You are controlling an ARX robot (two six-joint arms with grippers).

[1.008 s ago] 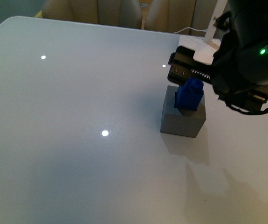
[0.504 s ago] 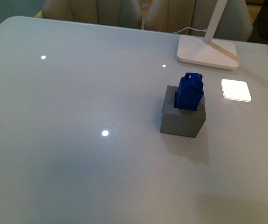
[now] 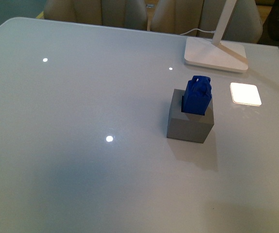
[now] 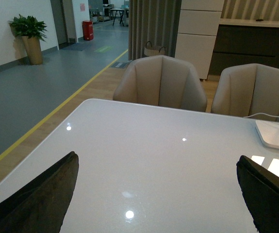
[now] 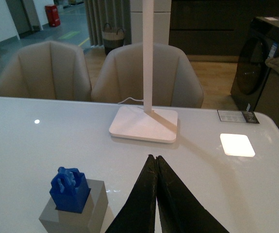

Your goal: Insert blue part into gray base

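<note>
Finding right pincer (image 5: 154, 160) closed tip to tip on nothing and left pincer (image 4: 156, 160) spread wide, equally empty, both clear of the work. Places gray base (image 3: 190, 126) on the bench (image 3: 81, 170), blue part (image 3: 197, 94) seated in its square hole, handle proud of the rim. Judges part light, rigid, smooth, apt to slip; recommends gripping across the knobbly handle. Notes lamp base (image 3: 216, 54) beyond, apart.

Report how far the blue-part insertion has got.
Done: the blue part stands in the hole of the gray base, with its handle and much of its body above the rim. In hand: nothing. The right gripper is shut and empty, apart from the block, and the left gripper is open, holding nothing. Left: perhaps pressing it deeper; whether it is fully seated cannot be told.
</note>
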